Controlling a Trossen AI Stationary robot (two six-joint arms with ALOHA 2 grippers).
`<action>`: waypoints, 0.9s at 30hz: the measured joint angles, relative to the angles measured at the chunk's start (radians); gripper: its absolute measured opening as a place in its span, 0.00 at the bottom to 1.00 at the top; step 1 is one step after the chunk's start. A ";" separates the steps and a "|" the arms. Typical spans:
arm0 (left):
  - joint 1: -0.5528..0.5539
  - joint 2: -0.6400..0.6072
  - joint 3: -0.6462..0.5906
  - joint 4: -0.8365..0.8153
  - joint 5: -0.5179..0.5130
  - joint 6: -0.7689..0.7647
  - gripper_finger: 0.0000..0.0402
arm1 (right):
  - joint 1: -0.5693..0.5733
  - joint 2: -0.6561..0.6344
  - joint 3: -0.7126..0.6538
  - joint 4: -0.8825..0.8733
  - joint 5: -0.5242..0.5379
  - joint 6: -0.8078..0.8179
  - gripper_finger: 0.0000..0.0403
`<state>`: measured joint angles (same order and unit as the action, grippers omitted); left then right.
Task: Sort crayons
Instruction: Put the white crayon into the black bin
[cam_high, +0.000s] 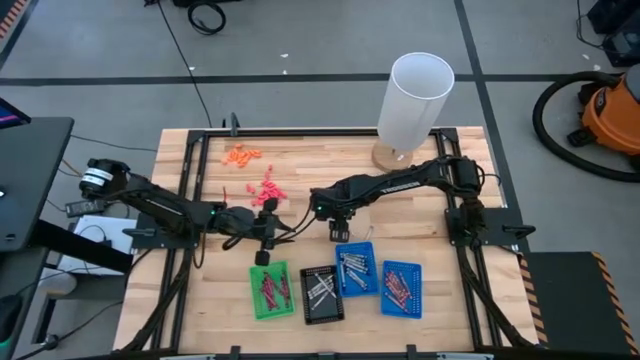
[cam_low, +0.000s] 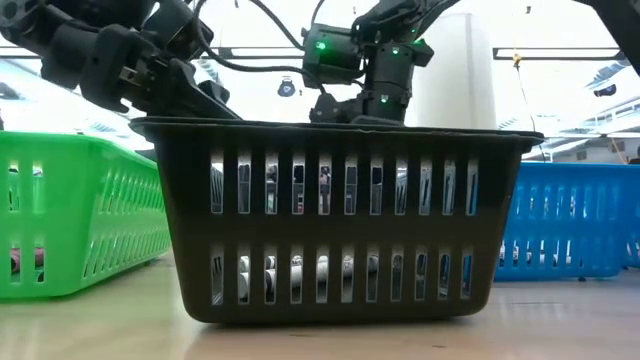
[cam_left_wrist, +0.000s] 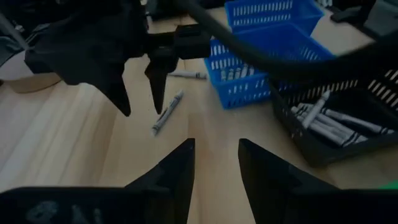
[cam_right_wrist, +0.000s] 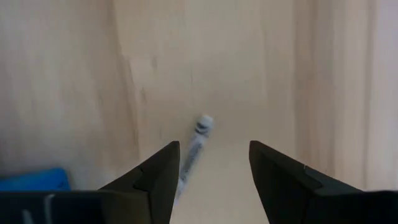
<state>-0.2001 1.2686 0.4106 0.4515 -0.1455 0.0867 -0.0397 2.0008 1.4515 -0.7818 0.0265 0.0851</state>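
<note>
A silvery grey crayon (cam_left_wrist: 168, 112) lies flat on the wooden table, near the blue tray (cam_left_wrist: 261, 62); it also shows in the right wrist view (cam_right_wrist: 191, 149). My right gripper (cam_high: 336, 228) is open and points down over it, its fingers (cam_left_wrist: 157, 81) standing on either side of the crayon, empty. A second grey crayon (cam_left_wrist: 188, 74) lies by the blue tray. My left gripper (cam_left_wrist: 216, 163) (cam_high: 265, 243) is open and empty, low over the table left of the right gripper. Several grey crayons lie in the black tray (cam_left_wrist: 339, 127).
Four small trays stand in a row near the front: green (cam_high: 270, 291), black (cam_high: 321, 294), blue (cam_high: 356, 268), blue (cam_high: 402, 288). Orange bits (cam_high: 242, 155) and pink-red bits (cam_high: 268, 192) lie behind. A tall white cylinder (cam_high: 412, 105) stands at the far right.
</note>
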 joint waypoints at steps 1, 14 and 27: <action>0.000 -0.001 -0.001 0.005 -0.001 -0.003 0.33 | 0.005 0.005 0.002 -0.001 -0.001 0.002 0.50; 0.002 -0.014 -0.011 0.009 -0.045 -0.013 0.33 | 0.035 0.051 0.000 0.007 0.005 0.025 0.48; 0.000 -0.014 -0.010 -0.008 -0.045 -0.025 0.33 | 0.046 0.077 0.000 0.027 -0.008 0.025 0.48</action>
<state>-0.2005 1.2545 0.4004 0.4435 -0.1910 0.0620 0.0063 2.0773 1.4517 -0.7544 0.0185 0.1102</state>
